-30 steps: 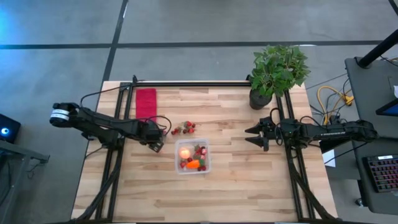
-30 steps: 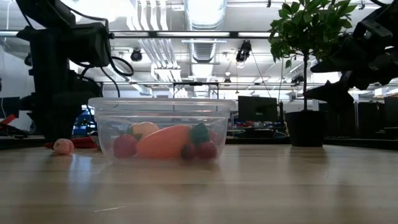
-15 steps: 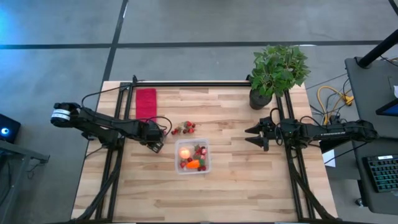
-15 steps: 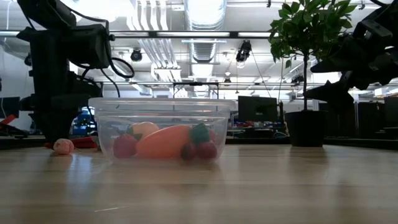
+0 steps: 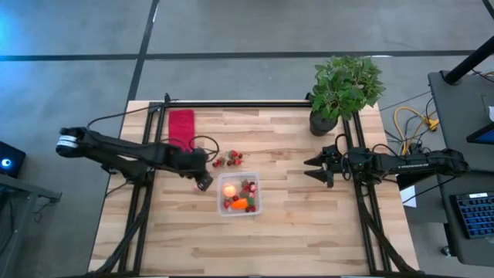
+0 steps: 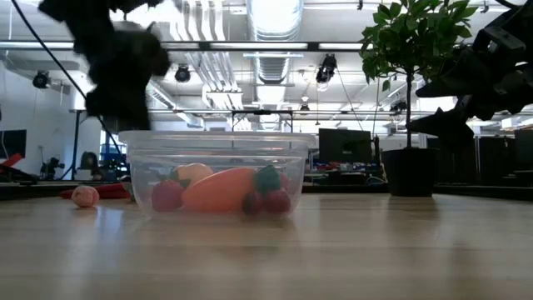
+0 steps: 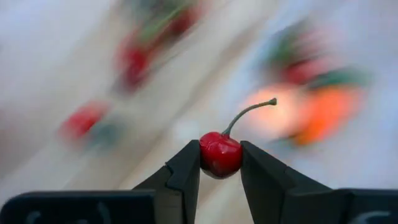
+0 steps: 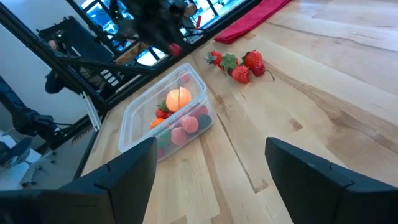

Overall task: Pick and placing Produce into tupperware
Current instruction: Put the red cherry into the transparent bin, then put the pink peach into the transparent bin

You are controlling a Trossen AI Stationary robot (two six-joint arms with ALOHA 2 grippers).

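One cherry (image 7: pixel 219 154) sits clenched in the left pincer (image 7: pixel 220 163), just beside the tupperware (image 5: pixel 257 202); best center over it before letting go.

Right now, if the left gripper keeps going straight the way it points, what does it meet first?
Most likely the tupperware. The left gripper, shut on a cherry, points toward its near rim, though height over the rim is unclear.
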